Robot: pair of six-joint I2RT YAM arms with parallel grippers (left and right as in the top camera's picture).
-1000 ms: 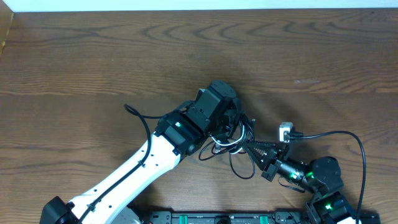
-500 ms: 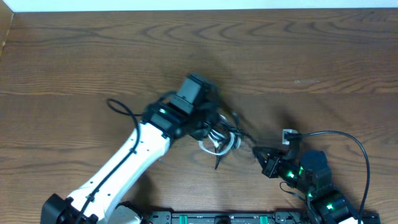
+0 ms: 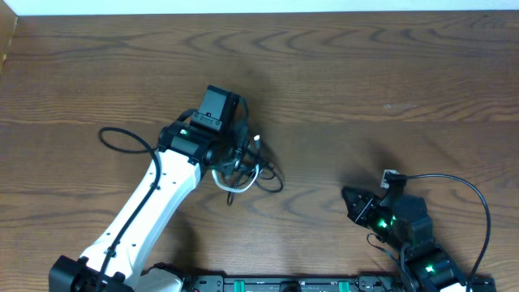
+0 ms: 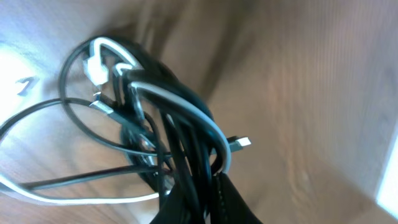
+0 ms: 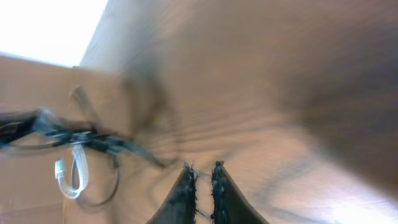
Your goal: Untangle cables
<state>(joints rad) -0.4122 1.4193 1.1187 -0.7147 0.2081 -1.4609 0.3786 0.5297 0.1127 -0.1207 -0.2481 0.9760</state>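
Note:
The cables (image 3: 247, 169) hang as one tangled bunch of black and white cords from my left gripper (image 3: 238, 152), which is shut on them left of the table's middle. The left wrist view shows black and grey strands (image 4: 180, 124) running down between the fingers (image 4: 233, 199), with a white plug (image 4: 96, 65) at the top and a small metal plug (image 4: 240, 142) sticking out right. My right gripper (image 3: 349, 198) sits apart at the lower right, jaws a narrow gap apart with nothing between them (image 5: 200, 169). It sees the bunch (image 5: 74, 140) blurred, far left.
The left arm's own thick black wire (image 3: 122, 138) loops out to the left of the arm. The right arm's wire (image 3: 466, 191) arcs over its base. A black rail (image 3: 284, 284) runs along the near table edge.
My left gripper has carried the whole bunch down and to the left. The right gripper has let go of the cords, parted slightly and stayed at the lower right.

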